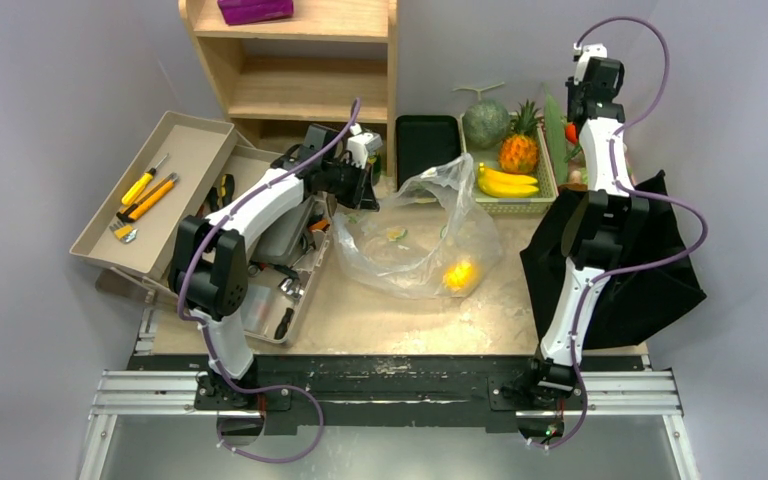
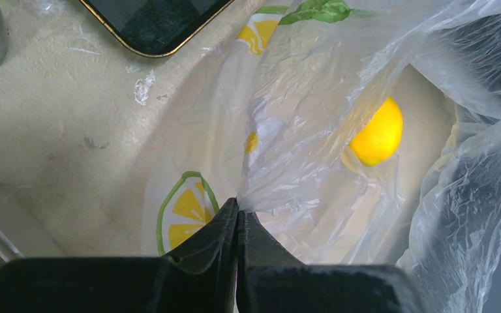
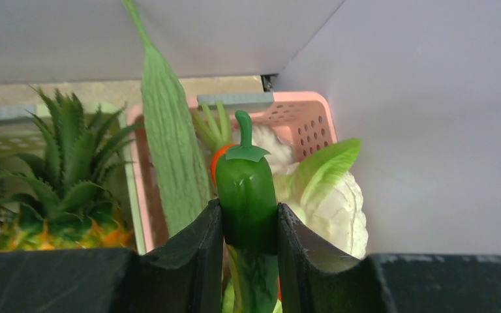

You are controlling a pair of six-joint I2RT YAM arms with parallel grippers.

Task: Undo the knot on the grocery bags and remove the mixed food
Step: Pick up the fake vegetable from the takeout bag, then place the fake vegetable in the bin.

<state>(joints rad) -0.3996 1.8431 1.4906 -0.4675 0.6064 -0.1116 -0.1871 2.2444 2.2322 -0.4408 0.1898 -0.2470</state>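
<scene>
My right pincer holds the pepper above the basket; I would lower it beside the greens, then release. My left pincer is closed on the rim of the bag on the table, lemon inside; lift gently.

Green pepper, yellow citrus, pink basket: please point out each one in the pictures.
green pepper (image 3: 248,192): right wrist view, on the middle of its body.
yellow citrus (image 2: 378,134): left wrist view, on the fruit's rounded middle.
pink basket (image 3: 303,117): right wrist view, on its perforated back wall.
</scene>
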